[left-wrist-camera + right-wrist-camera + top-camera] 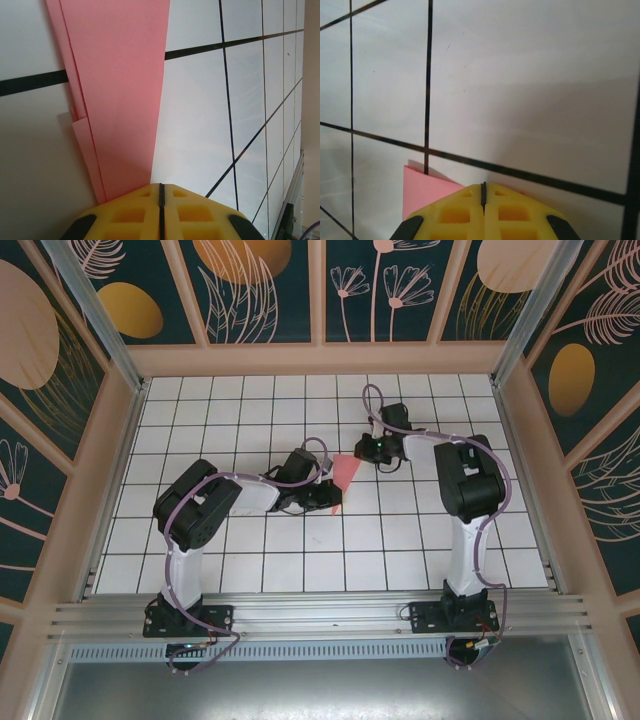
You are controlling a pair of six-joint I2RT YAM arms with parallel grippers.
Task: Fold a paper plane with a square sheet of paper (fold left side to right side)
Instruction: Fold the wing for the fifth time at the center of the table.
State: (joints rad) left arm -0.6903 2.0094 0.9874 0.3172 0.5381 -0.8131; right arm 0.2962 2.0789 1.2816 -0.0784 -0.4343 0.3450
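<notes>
Tapered, folded coral-red paper sheet (345, 472) on white gridded counter (250, 560). Left fingers (130, 215) pressed together at its narrow end; right fingers (450, 215) pressed together at its corner.

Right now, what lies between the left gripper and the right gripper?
The folded square sheet of paper lies there, reaching from the left gripper to the right gripper; the top view shows it.

paper plane (344, 474) on the table (250, 410), left gripper (327, 500) at its near tip, right gripper (366, 452) at its far edge
</notes>
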